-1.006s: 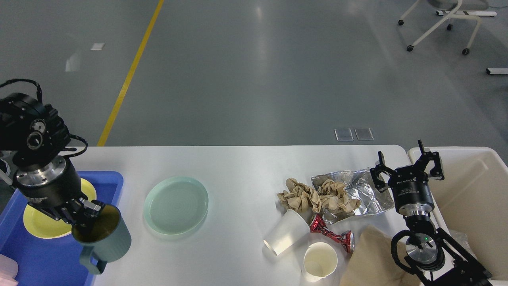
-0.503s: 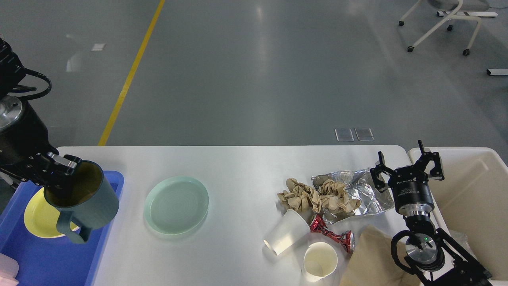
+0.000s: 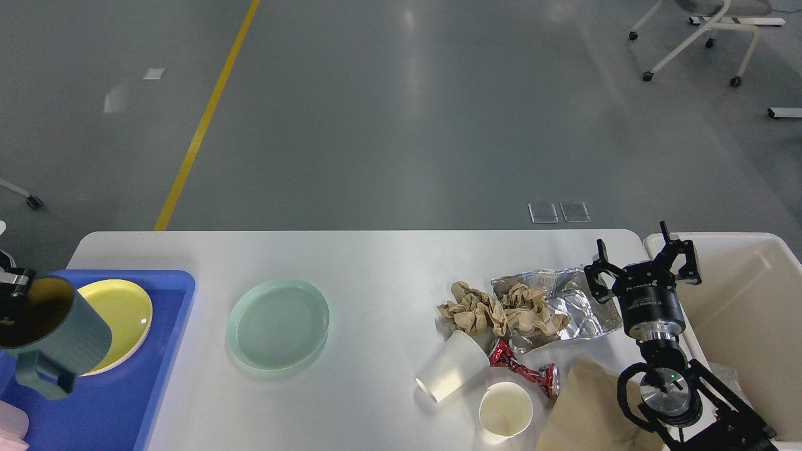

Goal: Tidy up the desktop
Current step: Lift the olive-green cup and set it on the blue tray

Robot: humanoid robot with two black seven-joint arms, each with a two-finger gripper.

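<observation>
Teal mug [image 3: 56, 335] shifted left within the last second: then hanging over the near-left desktop [image 3: 376, 257] at the edge of the blue tray [image 3: 169, 313], now tilted above the tray's left part, handle down and towards the near side. Yellow plate [image 3: 122, 313] in the tray still partly hidden behind the mug after that shift. Left gripper [image 3: 11, 285] drawn almost out of view, only a sliver showing at the left edge against the mug's rim; judged clamped on that rim, since the mug hangs aloft, though hardly any of the fingers visible.

Meaning for the task: mug probably about to be set down in the tray beside the yellow plate, so crockery partly sorted. Pale green plate [image 3: 278, 322] not yet collected, lying flat on the desktop just right of the tray.

Right gripper [image 3: 642, 250] unmoved, fingers spread wide, holding nothing, poised over the desktop's right edge beside the cream bin [image 3: 752, 300]. Rubbish untouched near it: crumpled brown paper [image 3: 482, 310], silver foil [image 3: 583, 307], red wrapper [image 3: 523, 369], one tipped paper cup [image 3: 451, 366], one upright paper cup [image 3: 505, 413], brown bag [image 3: 583, 407] at the near edge.

Desktop itself spanning most of the near view, tray on its left end, bin off its right end.

Writing: small white lettering on the right gripper's black body, too small to read. Nothing legible on the wrapper, cups or mug.
</observation>
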